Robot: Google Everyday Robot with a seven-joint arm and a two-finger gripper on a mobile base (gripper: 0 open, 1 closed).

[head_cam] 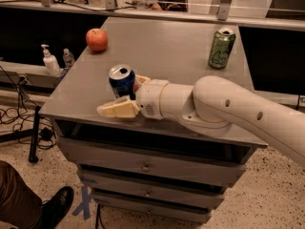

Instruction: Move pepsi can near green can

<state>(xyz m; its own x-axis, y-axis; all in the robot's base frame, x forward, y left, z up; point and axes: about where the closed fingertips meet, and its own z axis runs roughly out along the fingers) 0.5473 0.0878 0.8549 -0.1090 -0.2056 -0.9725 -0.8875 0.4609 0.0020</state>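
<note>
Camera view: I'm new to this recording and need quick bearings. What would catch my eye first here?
The big white arm reaches in from the right, with its gripper at the blue pepsi can, which is tilted near the front edge of the table. After that, the eye goes to the green can standing at the far right corner and a red apple at the far left.
</note>
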